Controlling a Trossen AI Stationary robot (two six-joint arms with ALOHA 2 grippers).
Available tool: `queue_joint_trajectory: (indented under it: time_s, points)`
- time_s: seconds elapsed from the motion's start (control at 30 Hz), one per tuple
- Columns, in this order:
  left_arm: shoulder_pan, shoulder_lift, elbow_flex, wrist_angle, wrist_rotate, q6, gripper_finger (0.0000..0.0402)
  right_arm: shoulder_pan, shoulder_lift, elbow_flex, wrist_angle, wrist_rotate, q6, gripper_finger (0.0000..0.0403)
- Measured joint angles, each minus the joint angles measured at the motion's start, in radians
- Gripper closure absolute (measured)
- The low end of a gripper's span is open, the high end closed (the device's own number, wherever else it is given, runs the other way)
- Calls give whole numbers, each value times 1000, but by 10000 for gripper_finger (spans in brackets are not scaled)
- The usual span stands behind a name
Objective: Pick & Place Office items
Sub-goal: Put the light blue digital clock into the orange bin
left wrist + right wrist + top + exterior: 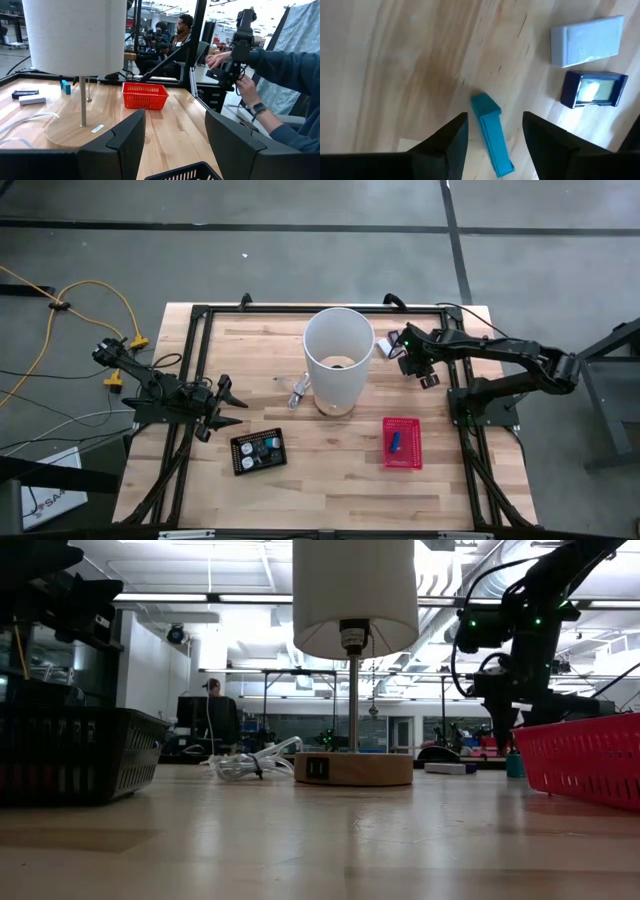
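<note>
A teal piece (491, 134) lies flat on the wood at the table's far right. My right gripper (495, 116) hangs open above it, pointing steeply down, one finger on either side and clear of it. Beside it lie a white block (587, 41) and a dark blue piece (594, 90). In the high view my right gripper (428, 378) is to the right of the lamp. My left gripper (228, 405) waits open and level at the table's left; its wrist view shows its fingers (125, 137) with nothing between them.
A lamp with a white shade (338, 360) stands on a wooden foot (353, 768) mid-table, its cord (250, 762) coiled beside it. A red basket (402, 442) holds a blue stick; a black tray (259, 450) holds small pieces. A person's hand (247, 82) shows beyond the table's right side.
</note>
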Motion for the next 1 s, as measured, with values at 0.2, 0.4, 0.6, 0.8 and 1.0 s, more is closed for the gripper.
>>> queue_joint_trajectory:
  time_s: [0.2,0.4,0.6,0.8,1.0]
  points:
    - [0,0,0,0,0,0,202,0,0,0,5,0,-28,227]
    - [0,0,0,0,0,0,202,0,7,0,11,-1,-45,228]
    - [0,0,0,0,0,0,202,-22,57,0,31,-4,-51,228]
    - [0,0,0,0,0,0,202,-26,98,0,59,-9,-53,228]
    - [0,0,0,0,0,0,202,-26,101,0,61,-19,-52,228]
